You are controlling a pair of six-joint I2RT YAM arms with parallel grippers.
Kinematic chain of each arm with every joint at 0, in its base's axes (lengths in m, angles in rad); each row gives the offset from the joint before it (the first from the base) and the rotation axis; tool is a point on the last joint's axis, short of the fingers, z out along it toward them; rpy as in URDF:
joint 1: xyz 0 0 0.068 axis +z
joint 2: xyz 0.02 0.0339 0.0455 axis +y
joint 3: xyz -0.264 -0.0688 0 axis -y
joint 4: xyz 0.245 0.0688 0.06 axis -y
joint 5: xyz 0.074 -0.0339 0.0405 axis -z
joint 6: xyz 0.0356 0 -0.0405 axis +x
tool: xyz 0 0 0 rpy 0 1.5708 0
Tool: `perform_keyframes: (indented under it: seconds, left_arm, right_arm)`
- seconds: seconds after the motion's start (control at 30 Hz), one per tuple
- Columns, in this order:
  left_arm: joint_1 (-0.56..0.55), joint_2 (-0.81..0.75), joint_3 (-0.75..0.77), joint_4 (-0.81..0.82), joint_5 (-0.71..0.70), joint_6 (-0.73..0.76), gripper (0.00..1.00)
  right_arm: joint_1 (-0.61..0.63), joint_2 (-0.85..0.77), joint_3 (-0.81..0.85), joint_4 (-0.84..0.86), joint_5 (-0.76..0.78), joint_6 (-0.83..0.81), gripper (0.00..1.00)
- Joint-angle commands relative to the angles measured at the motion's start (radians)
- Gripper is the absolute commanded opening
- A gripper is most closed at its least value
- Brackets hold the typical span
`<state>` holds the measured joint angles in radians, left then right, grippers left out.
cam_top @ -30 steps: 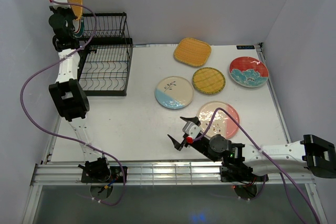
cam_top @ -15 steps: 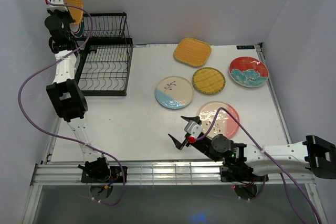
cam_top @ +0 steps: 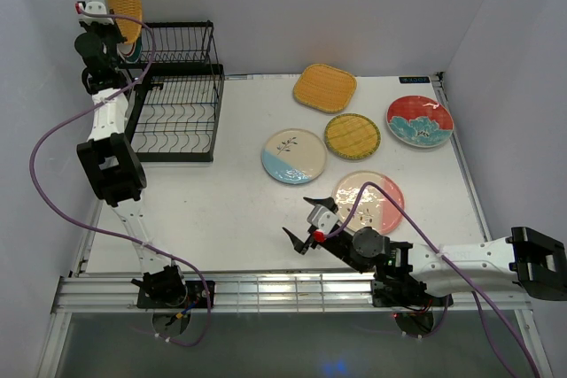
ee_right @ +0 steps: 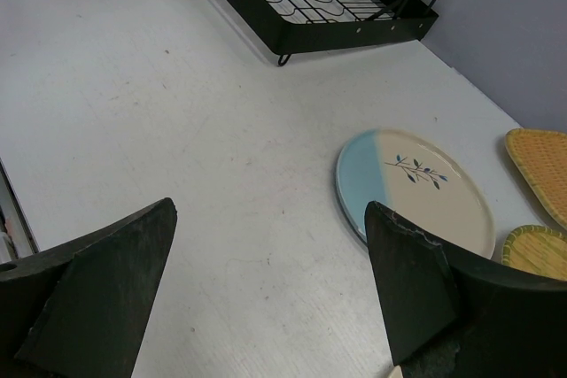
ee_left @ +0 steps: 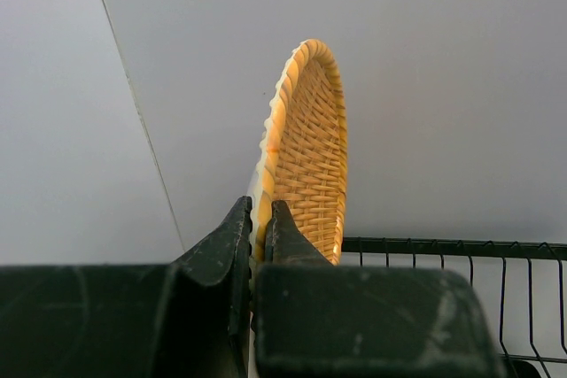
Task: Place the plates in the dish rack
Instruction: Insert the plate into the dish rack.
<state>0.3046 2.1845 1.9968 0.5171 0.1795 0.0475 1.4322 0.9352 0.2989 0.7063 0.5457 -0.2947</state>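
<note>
A white, lightly scuffed table (cam_top: pixel 221 210) carries a black wire dish rack (cam_top: pixel 182 117) at its far left, the lower tier lined with curved slots. Five plates lie flat to the right: a rounded-square woven plate (cam_top: pixel 325 88), a red-teal floral plate (cam_top: pixel 419 120), a cream-pink plate (cam_top: pixel 368 200), a cream-blue plate (cam_top: pixel 294 156) and a round yellow woven plate (cam_top: pixel 352 136). High by the rack's far-left corner, the left gripper (ee_left: pixel 260 219) pinches an orange basket-weave plate (ee_left: pixel 310 157) upright by its rim. The right gripper (cam_top: pixel 304 220) hangs spread wide and empty near the table's front.
</note>
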Motion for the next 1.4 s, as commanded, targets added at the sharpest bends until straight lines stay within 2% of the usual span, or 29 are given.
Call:
perform_keyframes:
  seconds: [0.0, 0.43, 0.63, 1.2, 1.37]
  left_arm:
    - [0.019, -0.049, -0.049, 0.009, 0.005, 0.002, 0.0]
    - [0.01, -0.112, -0.262, 0.15, 0.035, 0.071, 0.0]
    - [-0.027, -0.115, -0.339, 0.242, -0.009, 0.141, 0.0]
    - [-0.059, -0.055, -0.257, 0.25, -0.035, 0.218, 0.0]
    - [-0.059, -0.02, -0.164, 0.232, -0.051, 0.223, 0.0]
  right_arm:
    - [-0.004, 0.001, 0.045, 0.042, 0.002, 0.011, 0.92]
    - [-0.004, 0.005, 0.048, 0.042, -0.006, 0.011, 0.92]
    - [-0.004, 0.002, 0.048, 0.042, -0.003, 0.009, 0.92]
    - [-0.004, -0.01, 0.039, 0.041, -0.006, 0.009, 0.92]
    - [-0.004, -0.007, 0.04, 0.042, -0.006, 0.009, 0.92]
